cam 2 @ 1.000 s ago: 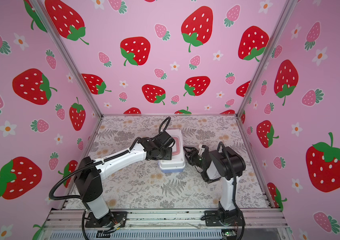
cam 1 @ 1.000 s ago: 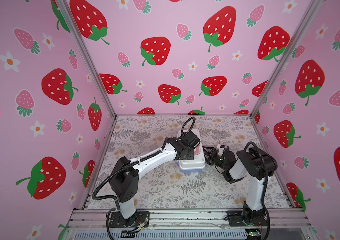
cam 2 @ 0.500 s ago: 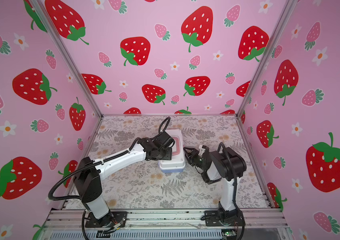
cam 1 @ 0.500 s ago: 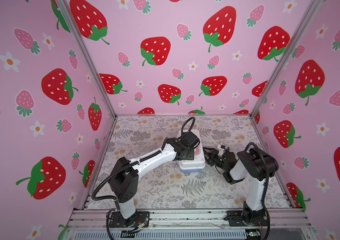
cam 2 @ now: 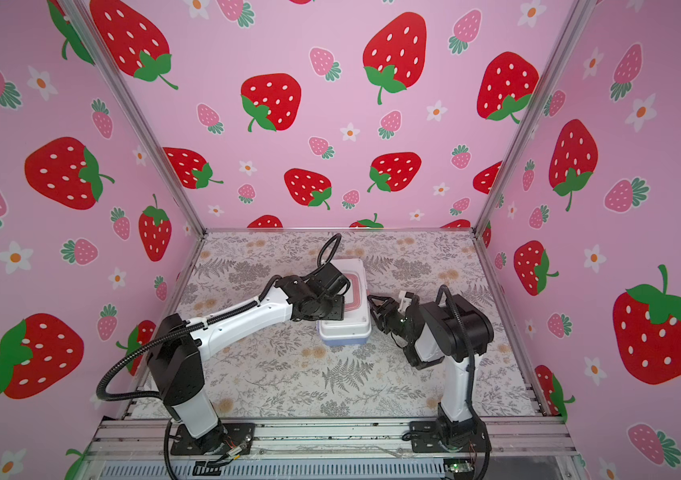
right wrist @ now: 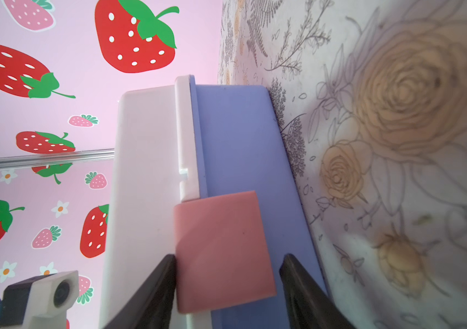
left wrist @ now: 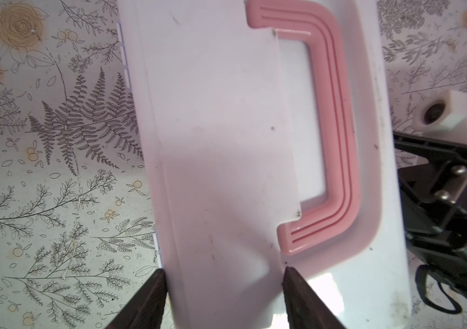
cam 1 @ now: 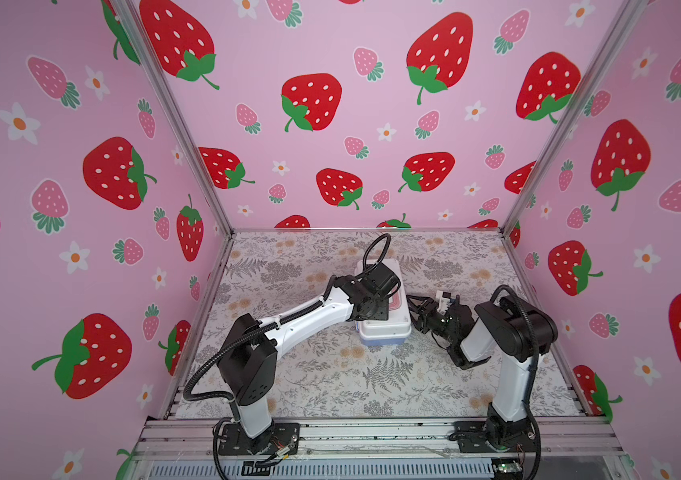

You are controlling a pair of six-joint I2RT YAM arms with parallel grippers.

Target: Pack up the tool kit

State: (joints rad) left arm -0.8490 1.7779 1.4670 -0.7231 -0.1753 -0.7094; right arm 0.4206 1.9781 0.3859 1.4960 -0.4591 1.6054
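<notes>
Kit: small white-lidded, periwinkle-based plastic tool kit (cam 1: 384,328), mid-table, lid (left wrist: 212,142) down; I see nothing shifted.
Left gripper (left wrist: 223,273): half-spread astride lid; grip unclear.
Right gripper (right wrist: 229,256): kit's 3 o'clock, jaws apart around square pink latch (right wrist: 218,236). Latching comes next, I reckon.

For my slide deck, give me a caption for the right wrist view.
Right gripper, jaws open, straddles the pink latch on the closed tool kit.
</notes>
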